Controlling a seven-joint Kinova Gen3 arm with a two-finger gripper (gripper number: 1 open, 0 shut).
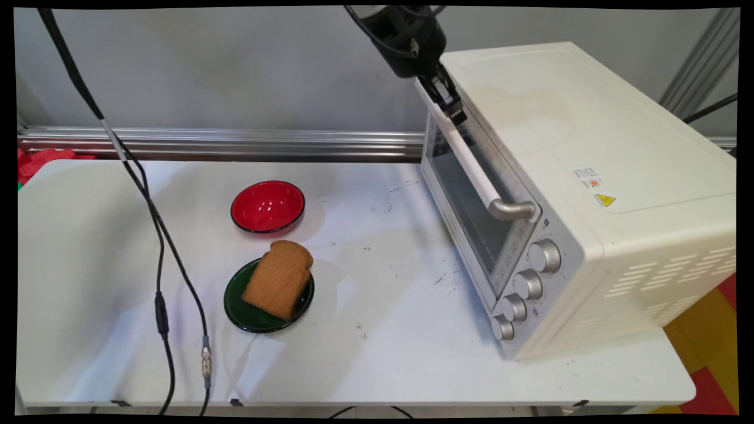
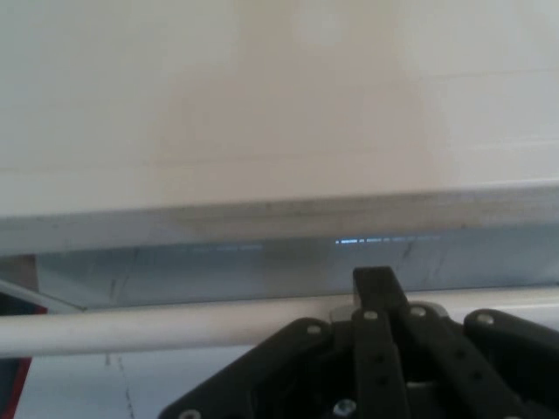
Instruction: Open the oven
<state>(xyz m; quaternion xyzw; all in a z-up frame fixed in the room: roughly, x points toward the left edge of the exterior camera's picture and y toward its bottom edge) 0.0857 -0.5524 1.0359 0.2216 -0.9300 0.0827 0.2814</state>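
Gripper (image 1: 450, 103) sits at the far end of the oven's (image 1: 589, 194) smooth white bar handle (image 1: 471, 162), jaws shut, reaching over it. Brown bread slice (image 1: 278, 278) lies on a glossy green plate (image 1: 235, 306); round red bowl (image 1: 268, 206) behind.

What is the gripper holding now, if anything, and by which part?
The gripper is at the toaster oven, its closed fingers over the door handle near the bar's far end. They do not clamp it.

You've got a cream oven (image 1: 589, 194) on the table's (image 1: 383, 353) right side, door shut. Left of it, a red bowl (image 1: 267, 206) sits near a green plate (image 1: 241, 309) carrying a slice of brown bread (image 1: 278, 278).
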